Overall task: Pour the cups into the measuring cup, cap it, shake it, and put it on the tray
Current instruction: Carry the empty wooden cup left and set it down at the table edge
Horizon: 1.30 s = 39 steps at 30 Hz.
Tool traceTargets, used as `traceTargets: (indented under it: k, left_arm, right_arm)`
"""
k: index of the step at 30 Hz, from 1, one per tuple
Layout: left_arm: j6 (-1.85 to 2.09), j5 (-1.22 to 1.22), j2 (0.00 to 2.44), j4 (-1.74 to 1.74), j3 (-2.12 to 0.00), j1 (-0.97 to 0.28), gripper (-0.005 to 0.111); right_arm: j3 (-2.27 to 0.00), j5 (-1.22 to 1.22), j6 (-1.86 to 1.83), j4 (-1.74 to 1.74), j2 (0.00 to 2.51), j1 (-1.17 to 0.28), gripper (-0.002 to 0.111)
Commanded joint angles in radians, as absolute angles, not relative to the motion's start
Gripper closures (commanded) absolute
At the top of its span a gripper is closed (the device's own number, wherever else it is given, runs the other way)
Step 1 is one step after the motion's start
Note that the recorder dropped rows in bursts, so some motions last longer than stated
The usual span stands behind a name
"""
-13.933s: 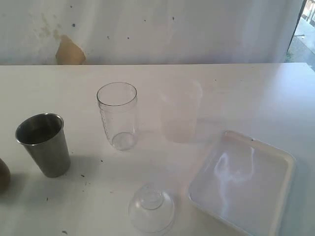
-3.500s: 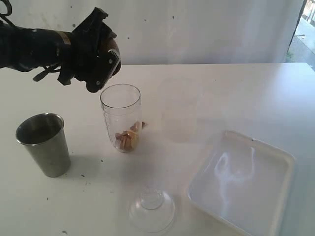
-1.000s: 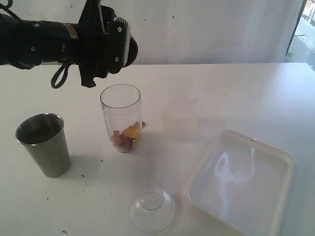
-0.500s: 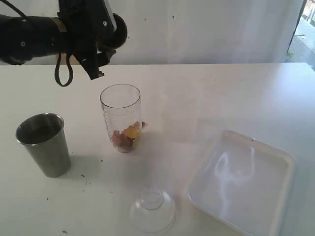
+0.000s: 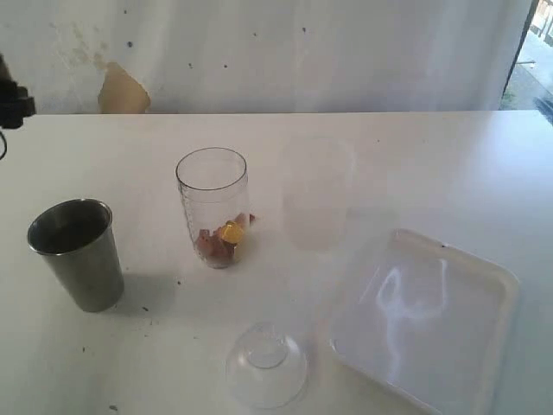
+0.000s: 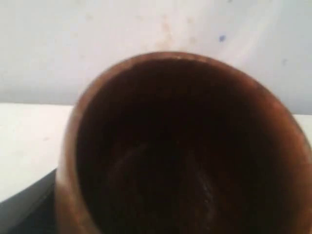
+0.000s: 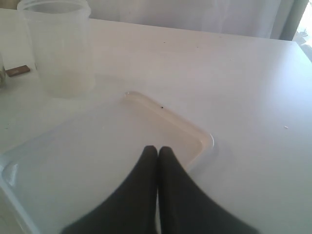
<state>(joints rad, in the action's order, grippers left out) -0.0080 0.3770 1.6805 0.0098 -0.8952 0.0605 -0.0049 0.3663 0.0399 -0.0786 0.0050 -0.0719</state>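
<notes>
Empty wooden cup (image 6: 185, 146) gripped in left jaws; right jaws closed, bare, tray (image 7: 204, 139) beneath. Should land upright, clear of measuring cup (image 5: 212, 186).

Measuring cup (image 5: 212, 206) stands between steel tumbler (image 5: 76, 253) and frosted cup (image 5: 317, 192), tray (image 5: 423, 320) front-right.

Only a dark sliver of the left arm (image 5: 9, 99) shows, at the far left edge of the exterior view. The left gripper (image 6: 27, 212) holds a short round brown wooden cup (image 6: 185, 146), whose mouth faces the wrist camera. Only a black piece of the gripper shows beside the cup's wall. The right gripper (image 7: 157, 152) points forward and down, its two black tapered fingers pressed together, with nothing between them.
</notes>
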Motion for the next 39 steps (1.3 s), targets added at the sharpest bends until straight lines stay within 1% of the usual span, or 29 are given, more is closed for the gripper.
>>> traceTargets:
  k: [1,6,11,21,24,26,30,34,37,38,39]
  left_arm:
    - [-0.037,0.55,1.723,0.116,-0.773,0.144,0.107]
    - [-0.049,0.633,1.82,0.14,-0.717,0.207,0.107]
    - [-0.051,0.834,1.946,0.14,-0.699,0.219,0.107]
    - [-0.051,0.844,2.083,0.1,-0.739,0.219,0.107]
    - [-0.126,0.844,2.097,0.09,-0.751,0.219,0.105]
    - [-0.213,0.852,2.107,0.153,-0.765,0.219,0.098]
    - [-0.423,0.894,2.125,0.421,-0.812,0.219,0.08]
    - [-0.43,0.845,2.134,0.472,-0.857,0.217,0.063]
    - [-0.375,0.811,2.134,0.42,-0.864,0.217,0.041]
    - [-0.365,0.801,2.134,0.383,-0.864,0.217,0.031]
    - [-0.361,0.787,2.134,0.37,-0.864,0.217,0.025]
  right_arm:
    - [0.0,0.351,0.039,-0.082,0.0,-0.069,0.108]
    - [0.0,0.351,0.039,-0.082,0.0,-0.069,0.108]
    - [0.0,0.351,0.039,-0.082,0.0,-0.069,0.108]
    - [0.0,0.351,0.039,-0.082,0.0,-0.069,0.108]
    - [0.0,0.351,0.039,-0.082,0.0,-0.069,0.108]
    - [0.0,0.351,0.039,-0.082,0.0,-0.069,0.108]
    - [0.0,0.351,0.039,-0.082,0.0,-0.069,0.108]
    - [0.0,0.351,0.039,-0.082,0.0,-0.069,0.108]
    - [0.0,0.351,0.039,-0.082,0.0,-0.069,0.108]
    - [0.0,0.351,0.039,-0.082,0.0,-0.069,0.108]
    - [0.0,0.351,0.039,-0.082,0.0,-0.069,0.108]
